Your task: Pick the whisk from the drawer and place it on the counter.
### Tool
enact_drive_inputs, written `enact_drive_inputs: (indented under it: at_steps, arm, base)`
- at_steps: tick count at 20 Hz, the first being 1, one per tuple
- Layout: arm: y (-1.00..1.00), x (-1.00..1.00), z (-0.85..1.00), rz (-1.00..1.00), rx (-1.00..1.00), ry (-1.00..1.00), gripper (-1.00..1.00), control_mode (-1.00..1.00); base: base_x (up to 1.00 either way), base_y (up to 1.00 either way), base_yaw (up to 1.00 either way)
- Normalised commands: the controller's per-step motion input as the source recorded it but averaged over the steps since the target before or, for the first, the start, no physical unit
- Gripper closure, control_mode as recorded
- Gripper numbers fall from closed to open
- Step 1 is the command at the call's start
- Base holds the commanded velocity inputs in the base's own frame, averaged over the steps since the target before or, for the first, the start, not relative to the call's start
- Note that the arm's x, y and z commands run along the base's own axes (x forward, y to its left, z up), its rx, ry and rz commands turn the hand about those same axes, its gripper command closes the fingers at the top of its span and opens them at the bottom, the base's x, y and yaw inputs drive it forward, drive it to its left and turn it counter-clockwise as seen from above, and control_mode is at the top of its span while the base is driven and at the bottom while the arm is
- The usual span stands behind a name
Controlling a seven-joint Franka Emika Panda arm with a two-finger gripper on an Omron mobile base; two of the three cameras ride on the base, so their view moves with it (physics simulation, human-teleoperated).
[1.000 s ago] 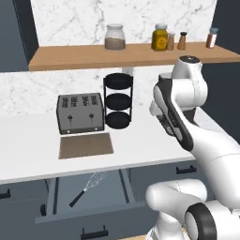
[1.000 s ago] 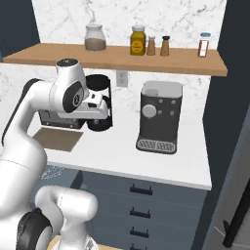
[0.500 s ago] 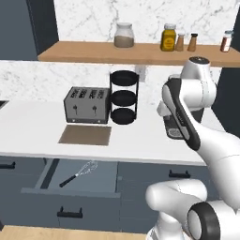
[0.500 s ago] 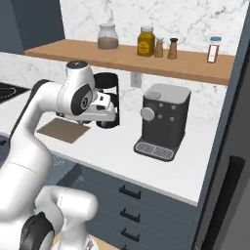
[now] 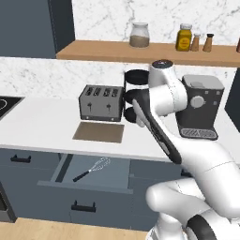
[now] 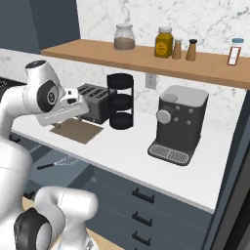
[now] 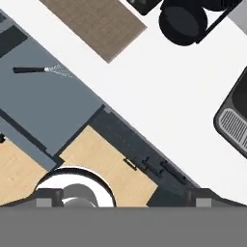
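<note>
The whisk (image 5: pixel 92 169) lies flat in the open drawer (image 5: pixel 112 174), silver loops to the right and black handle to the left. From high up, the hand view shows the whisk (image 7: pixel 43 70) small on the drawer's (image 7: pixel 58 108) grey-blue floor. My gripper (image 7: pixel 123 197) hangs well above the white counter (image 7: pixel 159 91), its fingertips (image 7: pixel 49 197) wide apart and holding nothing. In the right base view the gripper (image 6: pixel 68 119) is over the counter (image 6: pixel 127 151), in front of the toaster. The whisk (image 6: pixel 58 163) shows below the counter edge.
On the counter stand a toaster (image 5: pixel 102 103), a tan mat (image 5: pixel 99 132), a black tiered stand (image 6: pixel 120 100) and a coffee machine (image 6: pixel 179 124). A wooden shelf (image 6: pixel 146 61) with jars runs above. Closed drawer fronts (image 6: pixel 141 215) sit under the counter on the right.
The whole picture has shifted, so the base has driven. The hand now hangs before the toaster instead of the tiered stand. The whisk still lies in the drawer.
</note>
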Motion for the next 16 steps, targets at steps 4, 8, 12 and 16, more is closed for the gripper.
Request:
enact_drive_inputs:
  at_steps: [4,8,12,16]
  arm:
    - [1.0,-0.19,-0.42,0.37,-0.26,0.04,-1.0,-1.0]
    - [1.0,-0.13,-0.79,0.37,-0.22,0.07,-1.0,-1.0]
    - [0.98,-0.13,-0.99,0.41,-0.18,0.16,-1.0,-1.0]
    - [0.64,-0.23,-1.0,0.42,-0.17,0.19,-1.0,-1.0]
  base:
    - [0.0,0.0,0.0]
    - [0.0,0.0,0.0]
    - [0.0,0.0,0.0]
    - [0.0,0.0,0.0]
